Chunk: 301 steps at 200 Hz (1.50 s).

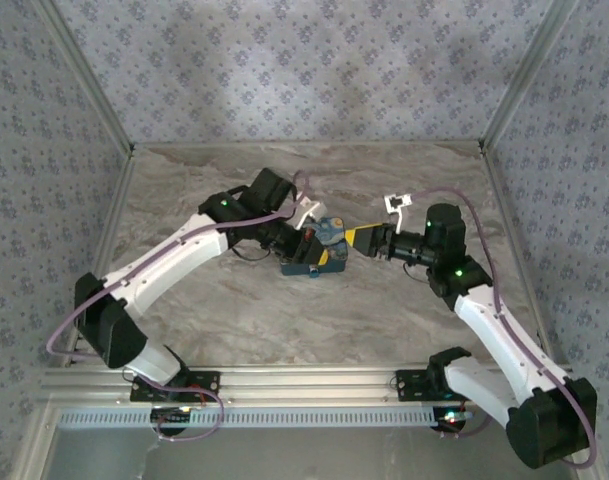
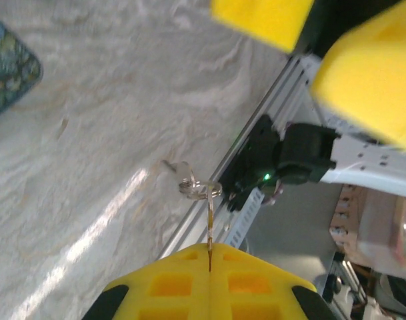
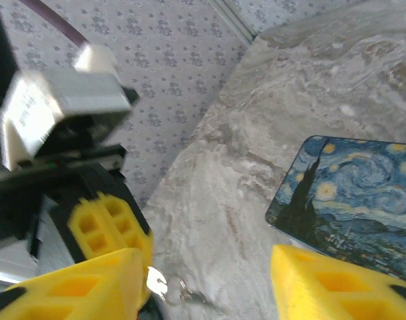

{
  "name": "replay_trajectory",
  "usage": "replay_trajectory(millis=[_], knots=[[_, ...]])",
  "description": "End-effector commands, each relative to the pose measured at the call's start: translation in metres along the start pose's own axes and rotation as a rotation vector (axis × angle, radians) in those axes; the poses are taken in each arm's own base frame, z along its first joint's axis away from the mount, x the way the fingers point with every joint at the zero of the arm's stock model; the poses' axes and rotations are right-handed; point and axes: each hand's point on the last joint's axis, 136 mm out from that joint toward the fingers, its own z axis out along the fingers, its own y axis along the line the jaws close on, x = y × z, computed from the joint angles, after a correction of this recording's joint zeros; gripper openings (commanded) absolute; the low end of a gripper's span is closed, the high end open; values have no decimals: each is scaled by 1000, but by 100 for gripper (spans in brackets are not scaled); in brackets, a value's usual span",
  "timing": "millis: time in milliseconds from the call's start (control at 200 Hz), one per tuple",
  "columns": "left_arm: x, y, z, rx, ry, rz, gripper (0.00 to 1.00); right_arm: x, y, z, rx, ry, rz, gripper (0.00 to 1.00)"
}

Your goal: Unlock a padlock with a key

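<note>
Jaws of the left yellow-fingered gripper (image 2: 209, 249) clench a small silver metal key (image 2: 209, 220); right yellow-fingered gripper (image 3: 206, 270) hangs spread, empty.

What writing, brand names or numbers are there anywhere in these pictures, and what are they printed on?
No text can be read in any view.
white block, right wrist view: dark marks at its left end, too blurred to read.
blue box: a swirling night-sky picture, no words.
key, left wrist view: seen edge-on, no stamp can be made out.
</note>
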Motion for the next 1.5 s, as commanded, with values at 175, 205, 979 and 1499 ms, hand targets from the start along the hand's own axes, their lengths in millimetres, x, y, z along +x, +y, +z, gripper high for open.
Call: replay_trajectory(millis=[175, 205, 979, 1499], knots=[[18, -42, -30, 100, 70, 125, 0, 20, 39, 4, -312, 59, -54, 44], [20, -45, -31, 108, 74, 131, 0, 23, 45, 3, -329, 72, -72, 44], [21, -64, -37, 181, 63, 190, 0, 36, 91, 2, -453, 167, -143, 40], [10, -50, -48, 109, -19, 178, 13, 33, 84, 5, -397, 153, -171, 0]])
